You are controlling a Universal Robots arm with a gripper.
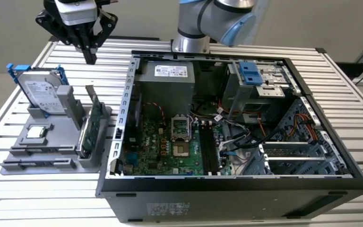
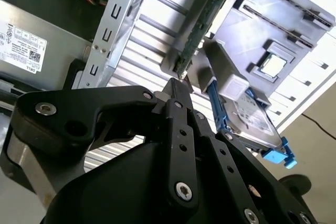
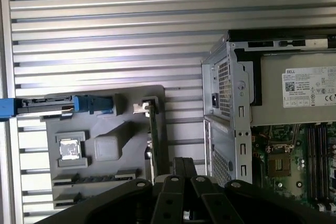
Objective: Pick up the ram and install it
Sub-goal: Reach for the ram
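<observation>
Pincer (image 1: pixel 91 59) is held closed and empty, high over the table, off to the side of the ram (image 1: pixel 88 135). It is best opened and centred along the ram's thin top edge.

The ram (image 1: pixel 85 133) is a slim dark board stick. It stands on its long edge in a slot of the grey holder (image 1: pixel 43 165), at the end away from the hard drive, and is not yet installed. Both wrist views show the ram (image 3: pixel 153 140) edge-on — a thin dark line (image 2: pixel 202 24).
</observation>
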